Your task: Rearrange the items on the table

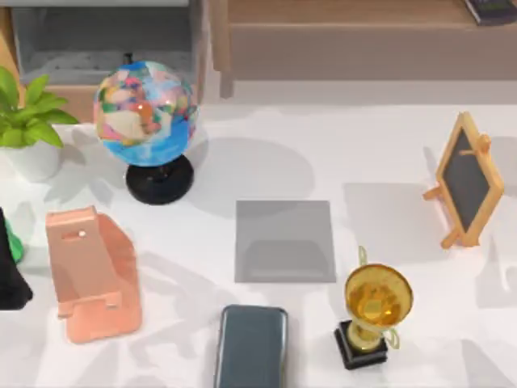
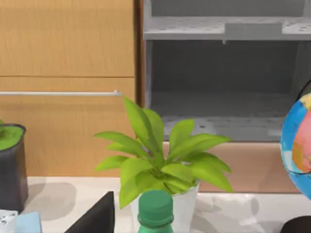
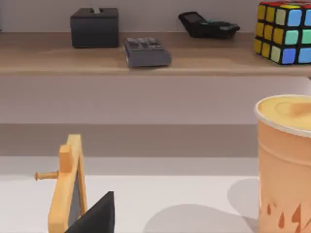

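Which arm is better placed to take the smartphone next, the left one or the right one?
Probably the left, only slightly. In the top view the smartphone lies at the near table edge, a little left of centre, next to the pink stand. The gold trophy stands on its right side and might hinder the right arm.

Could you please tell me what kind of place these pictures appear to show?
Probably a rendered home-office or study desk: a white tabletop carrying a multicoloured globe on a black base, a slate-grey rectangular smartphone and a small wooden-framed easel chalkboard, with wooden cabinets and a shelf holding a coloured puzzle cube behind.
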Controlling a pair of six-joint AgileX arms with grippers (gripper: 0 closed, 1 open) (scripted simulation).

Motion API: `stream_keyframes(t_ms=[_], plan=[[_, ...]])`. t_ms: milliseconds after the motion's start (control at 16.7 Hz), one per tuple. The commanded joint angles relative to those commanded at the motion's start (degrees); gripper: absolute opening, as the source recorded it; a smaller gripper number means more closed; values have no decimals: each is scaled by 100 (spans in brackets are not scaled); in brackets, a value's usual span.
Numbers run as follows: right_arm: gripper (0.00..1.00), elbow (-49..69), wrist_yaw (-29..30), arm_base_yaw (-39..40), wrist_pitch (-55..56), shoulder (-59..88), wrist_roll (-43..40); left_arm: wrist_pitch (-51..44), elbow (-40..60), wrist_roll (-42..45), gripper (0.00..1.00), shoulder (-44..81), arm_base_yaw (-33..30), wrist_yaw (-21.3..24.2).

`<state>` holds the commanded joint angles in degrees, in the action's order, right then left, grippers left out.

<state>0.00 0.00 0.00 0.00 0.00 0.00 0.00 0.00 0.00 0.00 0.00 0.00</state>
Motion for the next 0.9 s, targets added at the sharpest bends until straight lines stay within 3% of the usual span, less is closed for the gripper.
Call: stream_keyframes(t_ms=[420, 900], plan=[[100, 0, 0, 0, 0, 0, 0, -811, 686, 263, 100, 924, 416, -2], [100, 0, 0, 0, 0, 0, 0, -3498, 2977, 1152, 100, 4802, 1778, 8]])
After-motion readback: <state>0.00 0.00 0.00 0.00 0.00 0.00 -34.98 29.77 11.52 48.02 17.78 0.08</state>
